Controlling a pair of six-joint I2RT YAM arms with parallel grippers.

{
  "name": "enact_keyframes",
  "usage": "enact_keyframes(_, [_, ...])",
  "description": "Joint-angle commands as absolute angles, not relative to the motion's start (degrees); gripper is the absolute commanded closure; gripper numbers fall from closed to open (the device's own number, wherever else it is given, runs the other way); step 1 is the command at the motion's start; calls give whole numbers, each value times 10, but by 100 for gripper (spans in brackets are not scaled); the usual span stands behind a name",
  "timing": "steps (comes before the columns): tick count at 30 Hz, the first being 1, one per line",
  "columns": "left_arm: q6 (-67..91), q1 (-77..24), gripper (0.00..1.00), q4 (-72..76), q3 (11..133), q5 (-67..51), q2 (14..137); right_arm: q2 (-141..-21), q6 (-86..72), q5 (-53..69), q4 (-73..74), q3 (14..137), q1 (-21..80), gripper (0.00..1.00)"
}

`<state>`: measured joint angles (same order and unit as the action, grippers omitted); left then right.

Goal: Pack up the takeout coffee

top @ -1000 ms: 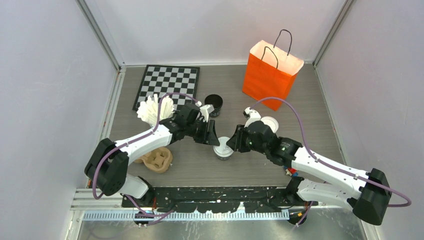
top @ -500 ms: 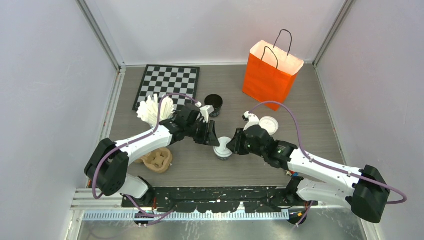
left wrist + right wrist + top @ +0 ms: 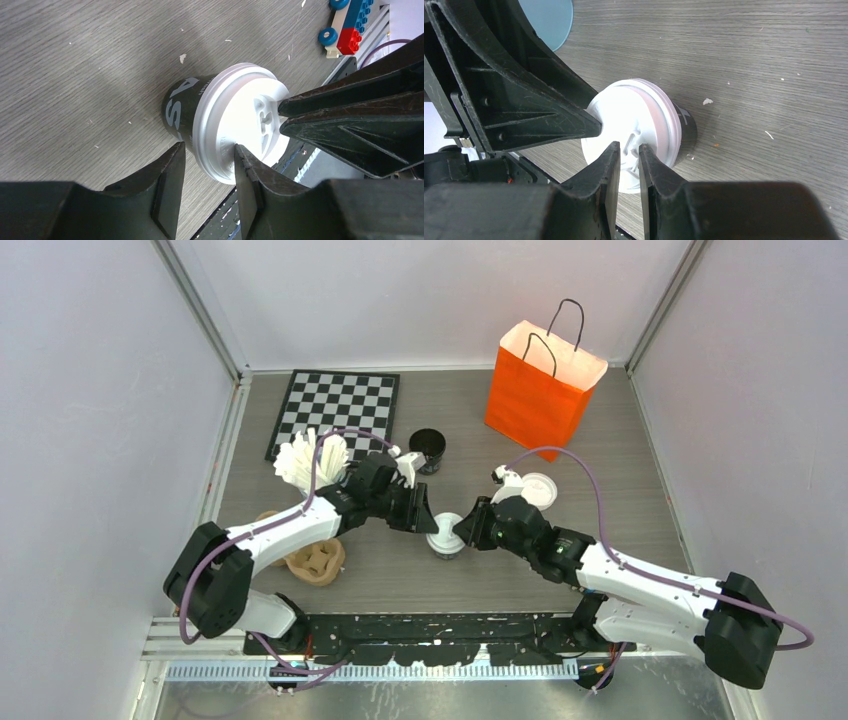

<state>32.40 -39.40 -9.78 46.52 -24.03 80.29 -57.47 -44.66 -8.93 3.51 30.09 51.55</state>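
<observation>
Takeout coffee cup (image 3: 446, 539) stands lidded at centre

It is small and black with pale print, capped by a round white lid (image 3: 235, 120), at the middle of the grey wood-grain bench (image 3: 620, 470). The left tool (image 3: 209, 148), half-wide, straddles the lid's rim. The right tool (image 3: 628, 146), narrow, meets the lid's top. I cannot tell if either grips. Behind stand an open black cup (image 3: 428, 448) and an open orange bag (image 3: 540, 390). Pale walls (image 3: 80, 390) surround.

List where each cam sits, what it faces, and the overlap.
Top: above and behind the bases, looking down at the table; both arms whole, left gripper and right gripper at the cup.
Left wrist: on the left arm, facing along its fingers at the lid; right gripper enters from the right.
Right wrist: same, own fingers below, left gripper upper left.
Shared: all see the cup.
</observation>
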Motion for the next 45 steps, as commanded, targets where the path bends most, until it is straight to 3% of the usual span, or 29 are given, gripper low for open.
enact_keyframes(1, [290,-395,59,-116,455,-223,804,-586,-447,-101,101,293,517,73])
enact_keyframes(8, [244,-395,59,-101,507,-280,819,-528,-414,-102,152,415,516,67])
enact_keyframes(16, [215,-395,59,-90,537,-323,851,-527,-377,-119,180,436,486,61])
enact_keyframes(28, [214,-395,60,-64,527,-333,872,-583,-378,38,135,399,410,69])
enact_keyframes(45, [216,-395,61,-53,482,-289,877,-584,-411,20,74,276,408,75])
